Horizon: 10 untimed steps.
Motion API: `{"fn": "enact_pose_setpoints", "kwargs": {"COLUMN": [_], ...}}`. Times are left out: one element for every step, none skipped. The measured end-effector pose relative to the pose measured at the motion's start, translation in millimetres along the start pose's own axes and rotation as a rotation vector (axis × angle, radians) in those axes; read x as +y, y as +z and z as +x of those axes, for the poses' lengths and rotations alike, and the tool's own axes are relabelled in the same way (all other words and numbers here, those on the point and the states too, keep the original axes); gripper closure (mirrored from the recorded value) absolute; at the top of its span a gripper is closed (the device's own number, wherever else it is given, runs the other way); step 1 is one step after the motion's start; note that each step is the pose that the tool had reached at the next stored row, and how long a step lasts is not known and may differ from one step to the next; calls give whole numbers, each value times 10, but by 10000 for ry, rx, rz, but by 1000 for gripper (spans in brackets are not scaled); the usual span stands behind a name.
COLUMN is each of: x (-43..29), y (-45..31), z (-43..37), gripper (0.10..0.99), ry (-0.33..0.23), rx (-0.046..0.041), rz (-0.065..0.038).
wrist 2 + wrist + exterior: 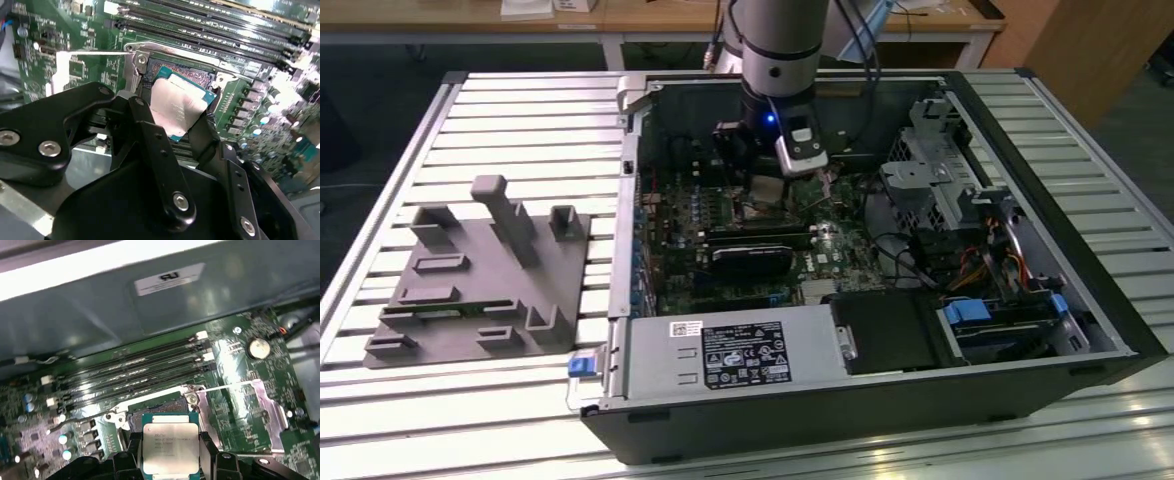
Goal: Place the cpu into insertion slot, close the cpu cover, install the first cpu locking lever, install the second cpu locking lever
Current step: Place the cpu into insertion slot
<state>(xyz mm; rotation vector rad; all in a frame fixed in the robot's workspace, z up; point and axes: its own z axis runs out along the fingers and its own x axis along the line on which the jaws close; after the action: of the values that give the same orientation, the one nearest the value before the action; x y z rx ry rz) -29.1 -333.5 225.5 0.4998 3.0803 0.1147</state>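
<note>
While the arm hangs over the open case (881, 415), I see the board (670, 262) lying flat inside, the slot (159, 406) uncovered beside the memory rows (135, 372). The gripper (170, 452) has its 2 fingers (132, 455) clamped on the cpu (170, 445), metal top up. The cpu sits over the slot's near part, slightly tilted in the second wrist view. The rest of the slot lies just ahead, toward the memory rows. Seated or not, I cannot tell.

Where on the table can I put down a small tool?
Bare table slats lie around the grey fixture, and beside the computer case on the exterior view's right. Crowded: the insertion slot, where the pincer holds the cpu.
</note>
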Motion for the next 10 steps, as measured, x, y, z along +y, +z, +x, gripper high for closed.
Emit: {"fn": "enact_pose_setpoints", "kwargs": {"x": [0,0,0,0,0,-1,-1,-1,-1,-1], "y": [2,4,6,7,9,11,13,15,17,19], "z": [0,0,0,0,0,0,0,0,0,0], "gripper": [545,545,545,545,545,545,545,545,545,545], "ry": [179,358,538,717,897,1075,1256,1450,1636,1815], "rx": [-14,-27,-41,-55,-68,-82,-95,-110,-124,-137], "rz": [0,2,3,5,5,6,7,9,11,12]}}
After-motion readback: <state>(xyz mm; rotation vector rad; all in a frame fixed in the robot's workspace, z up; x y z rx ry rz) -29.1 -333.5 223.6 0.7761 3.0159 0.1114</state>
